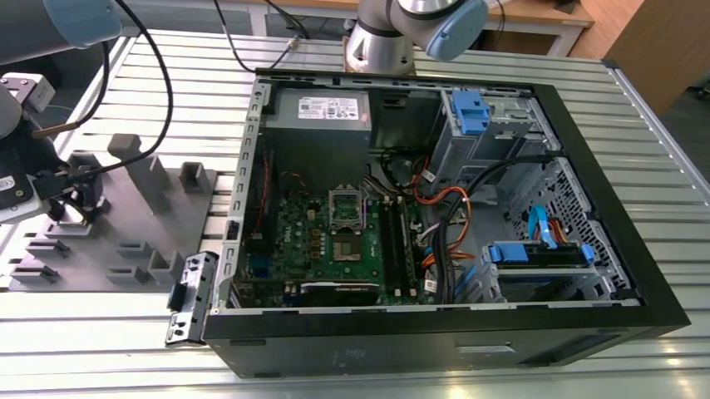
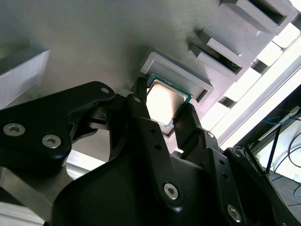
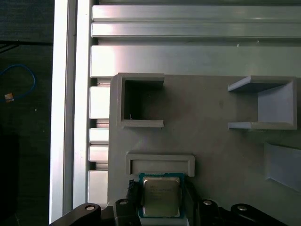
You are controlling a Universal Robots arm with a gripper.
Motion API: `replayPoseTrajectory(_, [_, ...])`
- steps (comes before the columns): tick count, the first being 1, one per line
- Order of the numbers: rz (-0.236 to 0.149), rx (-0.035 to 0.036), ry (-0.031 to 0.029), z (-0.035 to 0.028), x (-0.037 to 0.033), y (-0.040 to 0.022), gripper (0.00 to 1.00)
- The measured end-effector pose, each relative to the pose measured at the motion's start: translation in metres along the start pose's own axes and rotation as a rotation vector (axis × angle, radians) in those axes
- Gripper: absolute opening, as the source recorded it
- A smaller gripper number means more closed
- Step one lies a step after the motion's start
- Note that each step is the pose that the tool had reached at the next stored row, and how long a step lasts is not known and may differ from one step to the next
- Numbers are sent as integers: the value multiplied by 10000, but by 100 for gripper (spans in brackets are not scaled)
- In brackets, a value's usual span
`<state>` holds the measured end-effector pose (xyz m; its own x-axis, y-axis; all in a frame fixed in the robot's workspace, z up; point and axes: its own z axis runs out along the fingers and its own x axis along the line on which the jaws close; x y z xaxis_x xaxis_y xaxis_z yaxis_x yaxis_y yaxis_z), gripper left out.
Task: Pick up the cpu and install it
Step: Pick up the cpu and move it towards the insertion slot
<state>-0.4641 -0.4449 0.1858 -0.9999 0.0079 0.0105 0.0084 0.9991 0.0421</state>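
Fingers (image 2: 141, 117) are clenched on the cpu (image 2: 164, 100). In both wrist views a black finger presses each of two opposite edges, w/ the silvery top showing btwn them. Cpu sits at the open mouth of a shallow U-shaped grey nest (image 3: 160, 162) on the grey fixture plate (image 3: 211, 141); can't tell whether it rests on the plate or hangs just above it. In the first wrist view the cpu (image 3: 161, 197) has one edge just beside the nest's back wall. Beyond the nest stand two taller U-shaped holders, one (image 3: 141, 101) at the plate's edge and the other (image 3: 263, 106) well apart from it. Exterior view, starting at the exterior view's left: arm's wrist end (image 1: 61, 195) is low over the fixture plate (image 1: 133, 249), which carries several upright grey blocks and lies on the slatted aluminium worktop (image 1: 666, 174). Just beside the plate, in the middle, an open PC case (image 1: 444, 332) lies on its side, w/ a metal bracket (image 1: 189, 291) at its near corner. Inside is the green motherboard (image 1: 322, 241) w/ its metal-framed socket (image 1: 346, 206), then orange & black cables (image 1: 444, 204), then blue drive brackets (image 1: 538, 253) toward the exterior view's right. Cpu is outside the case, well apart from the socket.
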Motion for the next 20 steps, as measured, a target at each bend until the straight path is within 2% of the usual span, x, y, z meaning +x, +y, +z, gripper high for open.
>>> replayPoseTrajectory(3, [0, 0, 0, 0, 0, 0, 48])
replayPoseTrajectory(4, [0, 0, 0, 0, 0, 0, 55])
replayPoseTrajectory(12, [0, -1, -1, 0, 1, 0, 55])
replayPoseTrajectory(20, [0, -1, 1, 30, 4, -1, 55])
